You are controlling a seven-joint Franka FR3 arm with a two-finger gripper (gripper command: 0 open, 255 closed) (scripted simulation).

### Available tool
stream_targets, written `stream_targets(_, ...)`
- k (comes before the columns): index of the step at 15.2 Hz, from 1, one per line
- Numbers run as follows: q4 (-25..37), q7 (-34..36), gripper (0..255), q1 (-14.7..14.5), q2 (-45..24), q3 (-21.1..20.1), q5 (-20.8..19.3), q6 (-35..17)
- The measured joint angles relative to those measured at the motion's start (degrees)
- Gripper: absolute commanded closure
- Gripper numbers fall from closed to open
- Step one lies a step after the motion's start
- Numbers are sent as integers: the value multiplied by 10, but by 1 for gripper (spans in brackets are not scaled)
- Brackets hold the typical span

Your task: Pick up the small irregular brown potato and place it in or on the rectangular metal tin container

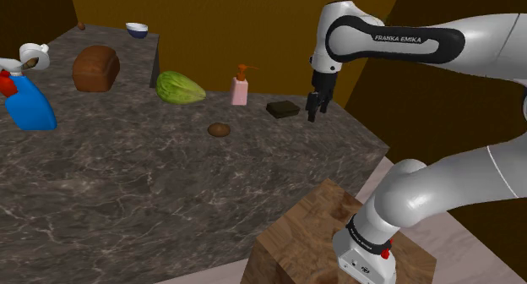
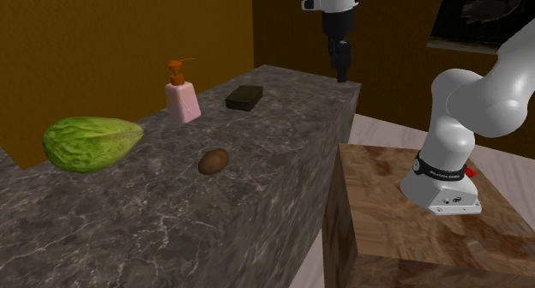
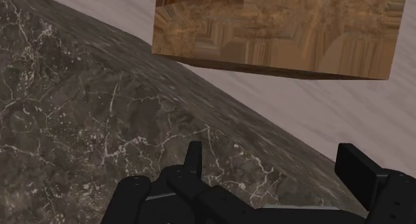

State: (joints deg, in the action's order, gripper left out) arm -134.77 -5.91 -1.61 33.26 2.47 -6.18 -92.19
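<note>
Hand (image 1: 314, 115) above desk (image 1: 127, 189) corner edge, just past dark tin (image 1: 283, 109); fingers apart, empty, pointing down; potato (image 1: 219, 129) mid-desk, open marble all round, well apart from hand; stand (image 1: 304, 232) beyond edge

On the dark stone desk (image 1: 169, 189): small brown potato (image 1: 219, 129) before pink pump bottle (image 1: 241, 88); green lettuce head (image 1: 180, 88) to shoulder view's left, dark rectangular container (image 1: 283, 109) to its right.

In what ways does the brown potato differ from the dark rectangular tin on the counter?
The potato is brown and rounded; the tin is nearly black, flat and straight-edged. The tin is wider than the potato. The tin lies nearer the gripper than the potato does. Both rest on the veined counter, untouched.
</note>
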Motion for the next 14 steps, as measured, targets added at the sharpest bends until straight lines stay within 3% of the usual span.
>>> stream_targets(14, 147, -96, 0, -44, -283, -4, 31, -151)
